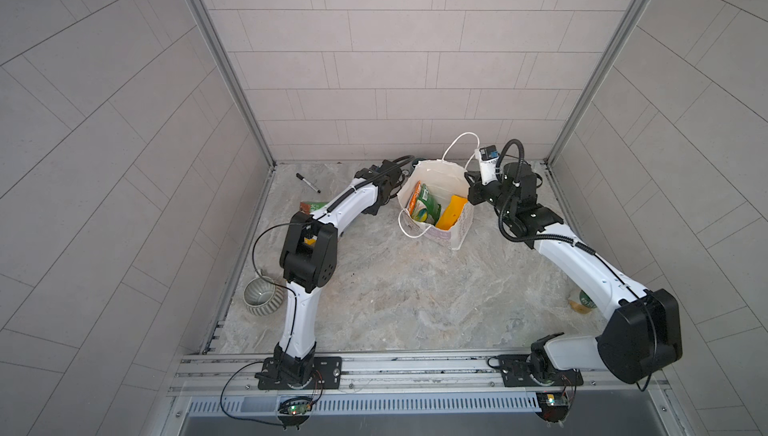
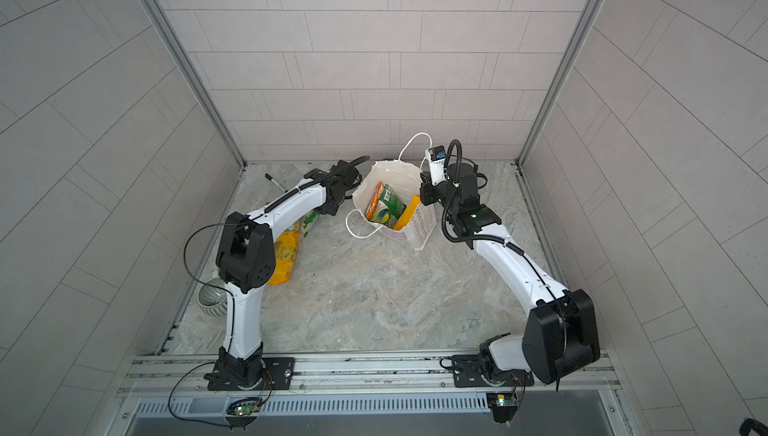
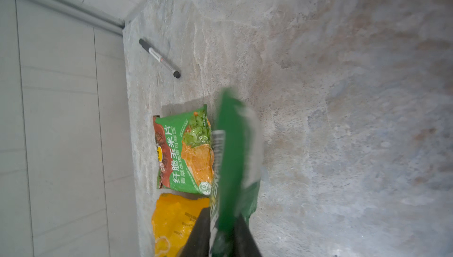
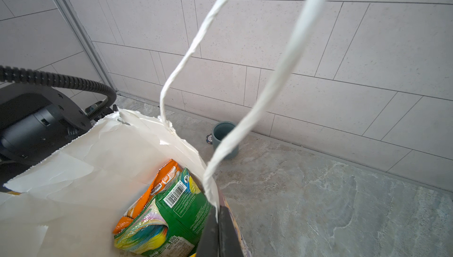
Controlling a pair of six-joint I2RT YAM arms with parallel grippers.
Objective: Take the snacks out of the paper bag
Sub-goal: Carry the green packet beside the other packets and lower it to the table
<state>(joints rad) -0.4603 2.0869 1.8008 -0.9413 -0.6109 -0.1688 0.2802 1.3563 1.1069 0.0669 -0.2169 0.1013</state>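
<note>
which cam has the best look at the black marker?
Left wrist: the marker shows whole, large and sharp. In both top views it is tiny near the back left corner; in a top view the left arm covers its end. Right wrist does not show it.

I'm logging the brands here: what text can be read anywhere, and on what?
"纤脆玉米片": green packet on the table.
"SAVORIA": orange packet in the paper bag.
Too small: barcode digits on the bagged green packet; label on the marker.
Blurred: print on the dark-green packet nearest the left wrist camera.
</note>
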